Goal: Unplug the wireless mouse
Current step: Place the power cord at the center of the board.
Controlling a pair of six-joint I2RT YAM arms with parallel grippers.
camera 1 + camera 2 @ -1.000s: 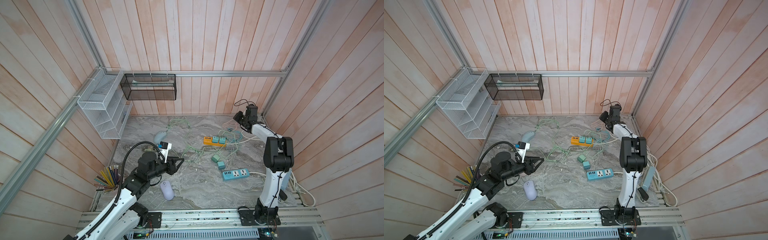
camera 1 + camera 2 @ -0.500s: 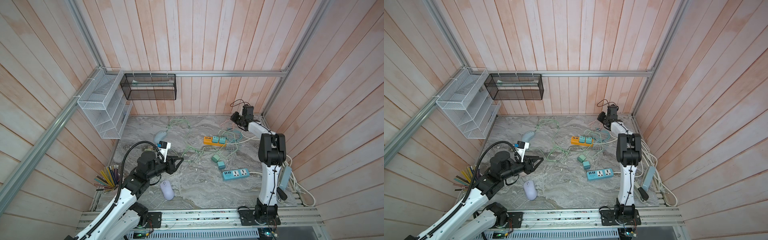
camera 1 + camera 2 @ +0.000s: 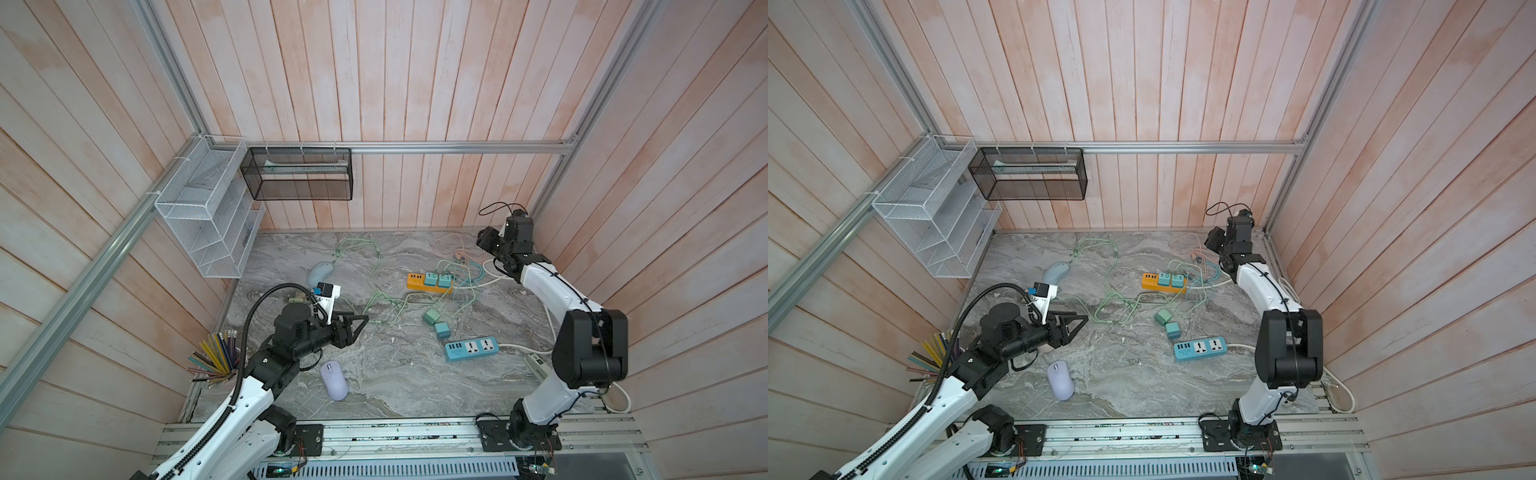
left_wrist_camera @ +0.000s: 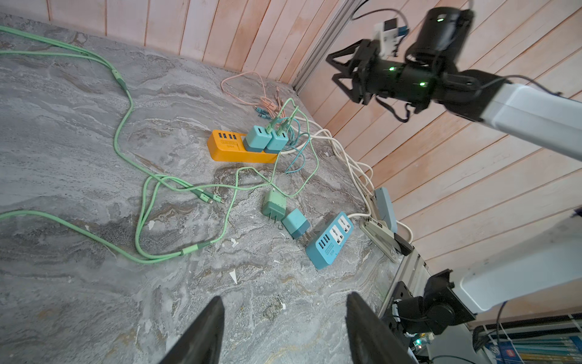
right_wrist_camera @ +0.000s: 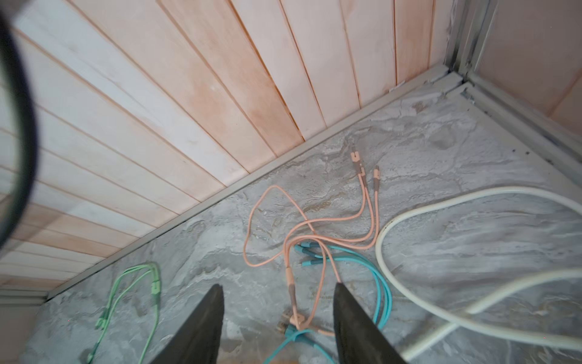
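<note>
The wireless mouse [image 3: 320, 272] [image 3: 1056, 271] is pale blue-grey and lies at the back left of the marble table, with a green cable [image 3: 345, 249] running to its far end. My left gripper [image 3: 358, 329] [image 3: 1077, 329] [image 4: 283, 299] hovers open in front of it, pointing toward the table's middle, with nothing between its fingers. The mouse does not show in either wrist view. My right gripper [image 3: 482, 243] [image 3: 1210, 243] [image 5: 277, 286] is open at the back right corner, above a peach cable [image 5: 293, 252] and a teal cable [image 5: 378, 283], holding nothing.
A lilac mouse [image 3: 334, 380] with no cable lies near the front left. An orange power strip [image 3: 424, 282] holds two teal chargers. Two loose chargers [image 3: 436, 324] and a blue power strip [image 3: 471, 348] lie nearby. Green cables tangle mid-table. A pencil cup [image 3: 216, 359] stands left.
My right arm's elbow swung back to the right while its gripper stayed near the back corner and its jaws opened. My left gripper's jaws spread wider, staying in place.
</note>
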